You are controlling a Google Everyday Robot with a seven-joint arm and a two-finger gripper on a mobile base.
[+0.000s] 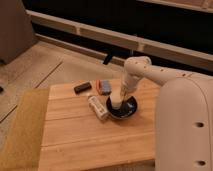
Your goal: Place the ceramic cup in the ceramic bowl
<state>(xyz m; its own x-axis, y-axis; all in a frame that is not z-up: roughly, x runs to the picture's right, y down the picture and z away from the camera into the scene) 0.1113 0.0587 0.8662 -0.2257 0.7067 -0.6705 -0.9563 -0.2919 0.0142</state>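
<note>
Your ceramic cup (117, 101) stands upright over the ceramic bowl (128, 110), its base at or just above the black dish's inner floor; you cannot tell whether it has touched down. The gripper (121, 93) sits directly above the bowl at the cup's top, and you cannot tell how it stands on the cup.

Your arm (150, 71) reaches in from the bowl's right side, its white forearm running leftward to a bent elbow, then dropping steeply down to the cup. The robot's pale body (182, 125) fills the frame right of the bowl.

Count one cup, one bowl, one white bottle (98, 108) lying on its side just left of the bowl, one black block (82, 88) farther left and behind, and one small orange-and-grey item (104, 86) behind the bowl.

All rest on one wooden table (85, 142). Broad bare planks lie in front of the bowl toward the near edge; the bottle crowds the bowl's left rim, and a yellowish strip (22, 125) borders the table's far left edge.
</note>
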